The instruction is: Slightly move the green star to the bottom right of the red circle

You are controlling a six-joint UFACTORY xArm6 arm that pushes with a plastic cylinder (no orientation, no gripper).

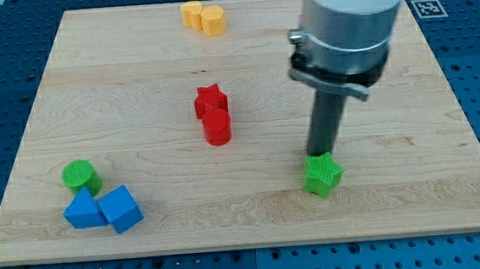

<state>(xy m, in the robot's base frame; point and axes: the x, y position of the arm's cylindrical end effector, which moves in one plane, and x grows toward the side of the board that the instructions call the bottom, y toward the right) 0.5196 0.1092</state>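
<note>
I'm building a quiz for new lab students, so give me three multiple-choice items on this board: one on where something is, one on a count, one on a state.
1. Where does my tip stand?
A. At the top edge of the green star
B. Beside the yellow blocks
C. On the blue blocks

2. How many blue blocks are on the board?
A. One
B. Two
C. Three

3. How do the red star and the red circle lie?
A. Far apart
B. Touching, star toward the view's top
C. Circle on top of the star

Answers:
1. A, since the rod ends right at the green star.
2. B, since the blue blocks are a pair at the view's lower left.
3. B, since no gap shows between them.
</note>
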